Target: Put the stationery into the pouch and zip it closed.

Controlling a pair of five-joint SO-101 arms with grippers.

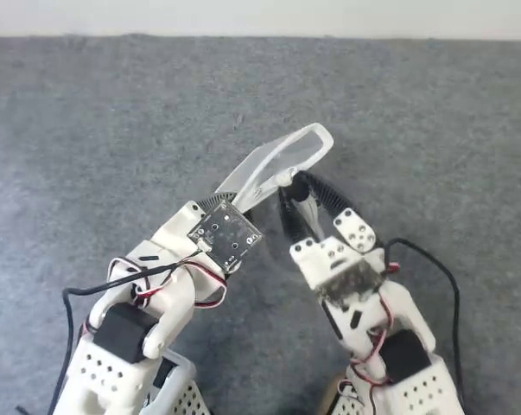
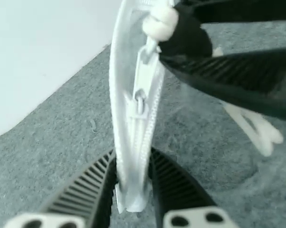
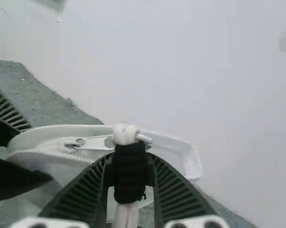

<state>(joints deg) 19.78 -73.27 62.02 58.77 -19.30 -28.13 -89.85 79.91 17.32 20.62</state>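
Between L gripper [image 2: 133,164] jaws sits pouch [image 2: 128,95]; R gripper [image 3: 128,159] nips zip-pull [image 3: 126,134].

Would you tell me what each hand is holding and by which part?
The left hand clamps the pouch by its zipper end; right hand pinches the zipper's black pull cord.

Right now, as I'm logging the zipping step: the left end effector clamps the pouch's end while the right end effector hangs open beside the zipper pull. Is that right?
Not quite. The right end effector is not open: the right wrist view shows it shut on the zipper pull, around its black sleeve. The left end effector does clamp the pouch by its end.
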